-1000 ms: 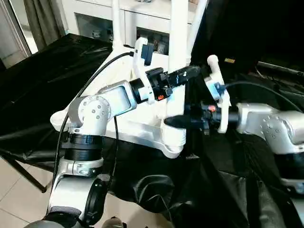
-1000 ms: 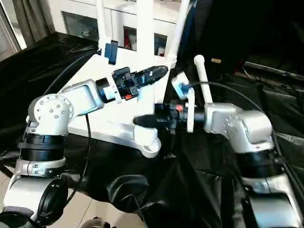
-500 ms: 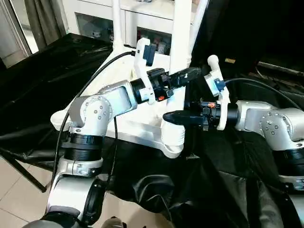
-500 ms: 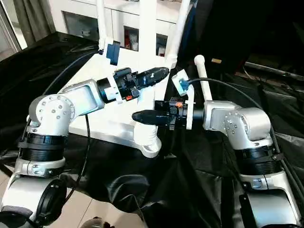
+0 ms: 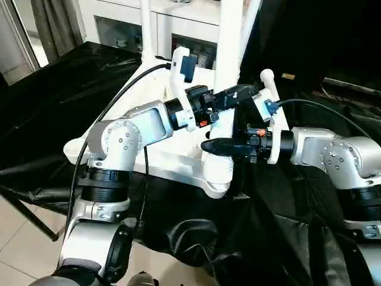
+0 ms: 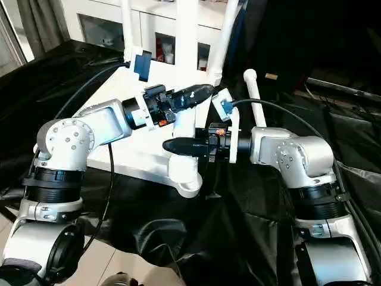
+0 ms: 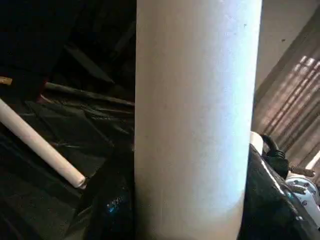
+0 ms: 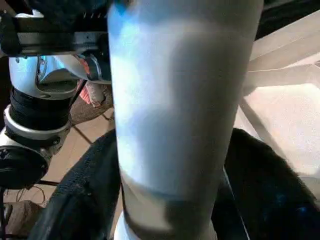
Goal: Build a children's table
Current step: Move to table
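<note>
At the upright leg (image 5: pixel 228 53), both end effectors (seemingly clamped), forearms converging.

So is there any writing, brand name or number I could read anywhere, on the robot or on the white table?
None can be read.
Table and leg: plain white, no print.
Small yellow tag on the black cloth: too small to read.
Arms and both pincers: no legible marking.
</note>
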{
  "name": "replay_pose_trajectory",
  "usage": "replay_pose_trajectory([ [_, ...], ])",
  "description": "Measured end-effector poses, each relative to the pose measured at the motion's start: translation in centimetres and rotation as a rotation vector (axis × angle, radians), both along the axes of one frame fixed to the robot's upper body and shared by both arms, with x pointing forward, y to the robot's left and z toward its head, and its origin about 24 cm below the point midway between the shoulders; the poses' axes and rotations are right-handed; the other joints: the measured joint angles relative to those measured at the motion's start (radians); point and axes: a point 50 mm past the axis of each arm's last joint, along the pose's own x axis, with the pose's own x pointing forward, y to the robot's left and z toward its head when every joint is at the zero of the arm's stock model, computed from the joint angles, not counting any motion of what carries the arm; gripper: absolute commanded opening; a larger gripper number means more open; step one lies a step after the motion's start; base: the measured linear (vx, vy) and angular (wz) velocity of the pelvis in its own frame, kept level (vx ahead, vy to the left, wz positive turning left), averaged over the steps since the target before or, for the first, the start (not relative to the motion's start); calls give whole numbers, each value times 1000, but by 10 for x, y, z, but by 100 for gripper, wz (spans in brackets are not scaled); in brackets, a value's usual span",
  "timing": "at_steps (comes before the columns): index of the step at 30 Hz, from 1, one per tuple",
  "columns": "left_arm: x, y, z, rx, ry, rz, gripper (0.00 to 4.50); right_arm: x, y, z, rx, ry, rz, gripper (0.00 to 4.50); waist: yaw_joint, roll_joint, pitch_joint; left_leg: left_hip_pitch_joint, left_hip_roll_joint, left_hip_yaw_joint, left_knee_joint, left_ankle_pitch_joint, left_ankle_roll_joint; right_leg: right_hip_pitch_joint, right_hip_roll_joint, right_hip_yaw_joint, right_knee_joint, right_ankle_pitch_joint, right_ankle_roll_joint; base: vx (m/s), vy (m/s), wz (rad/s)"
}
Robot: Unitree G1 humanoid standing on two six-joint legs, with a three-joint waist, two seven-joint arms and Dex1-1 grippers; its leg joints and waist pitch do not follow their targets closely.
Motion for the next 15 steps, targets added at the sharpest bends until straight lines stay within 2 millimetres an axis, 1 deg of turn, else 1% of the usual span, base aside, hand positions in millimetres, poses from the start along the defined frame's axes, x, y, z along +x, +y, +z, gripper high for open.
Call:
replay_pose_trajectory([
  [6, 0, 1, 0, 1, -2, 2, 191, -1, 1, 0, 4, 2, 10, 226, 0, 0, 0, 0, 0, 0, 0, 0, 0, 0, 0, 0, 0, 0, 0, 0, 0, 0],
  [7, 0, 1, 0, 2, -3, 1, 191, -1, 1, 0, 3, 2, 12, 207, 0, 0, 0, 0, 0, 0, 0, 0, 0, 0, 0, 0, 0, 0, 0, 0, 0, 0],
  [10, 0, 0, 0, 4, -3, -2, 191, -1, 1, 0, 2, 1, 19, 198, 0, 0, 0, 0, 0, 0, 0, 0, 0, 0, 0, 0, 0, 0, 0, 0, 0, 0],
  [13, 0, 0, 0, 5, -4, -6, 191, -2, 0, 0, -5, -4, 21, 196, 0, 0, 0, 0, 0, 0, 0, 0, 0, 0, 0, 0, 0, 0, 0, 0, 0, 0],
  [14, 0, 0, 0, 5, -4, -7, 190, -2, 0, 1, -8, -7, 22, 248, 0, 0, 0, 0, 0, 0, 0, 0, 0, 0, 0, 0, 0, 0, 0, 0, 0, 0],
  [15, 0, 0, 0, 4, -5, -8, 190, -2, -1, 1, -8, -9, 23, 261, 0, 0, 0, 0, 0, 0, 0, 0, 0, 0, 0, 0, 0, 0, 0, 0, 0, 0],
])
